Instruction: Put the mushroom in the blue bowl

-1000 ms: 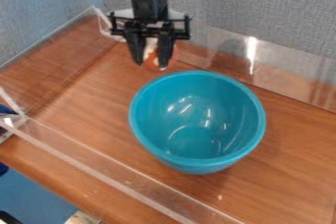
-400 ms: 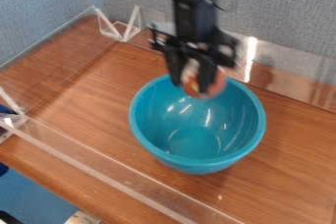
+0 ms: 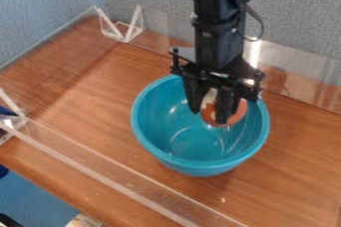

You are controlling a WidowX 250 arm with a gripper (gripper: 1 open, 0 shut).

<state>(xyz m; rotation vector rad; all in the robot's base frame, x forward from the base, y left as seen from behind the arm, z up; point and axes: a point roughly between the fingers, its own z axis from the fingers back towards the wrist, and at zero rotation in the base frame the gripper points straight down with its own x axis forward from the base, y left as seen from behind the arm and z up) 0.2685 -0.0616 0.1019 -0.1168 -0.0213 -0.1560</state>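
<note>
The black two-fingered claw (image 3: 220, 109) points straight down over the right half of the large round teal-blue glossy plastic bowl (image 3: 166, 136), its dark fingers (image 3: 204, 98) drawn in tight and pinching the small toy mushroom with a reddish-brown cap (image 3: 221, 114), which shows as an orange-brown patch between the fingertips (its pale stem cannot be made out). The mushroom hangs in the claw's grip within the bowl's opening, at about rim level, above the inside wall and not resting on the bottom. Above the claw, the black arm (image 3: 217, 17) rises as a thick upright column with a cable running down its side. The bowl stands upright on the brown wooden tabletop (image 3: 80, 82), near the middle of the view. A low clear plastic wall (image 3: 94, 156) edges the table along the front and the back, and a grey-blue fabric panel (image 3: 54, 2) stands behind it.
</note>
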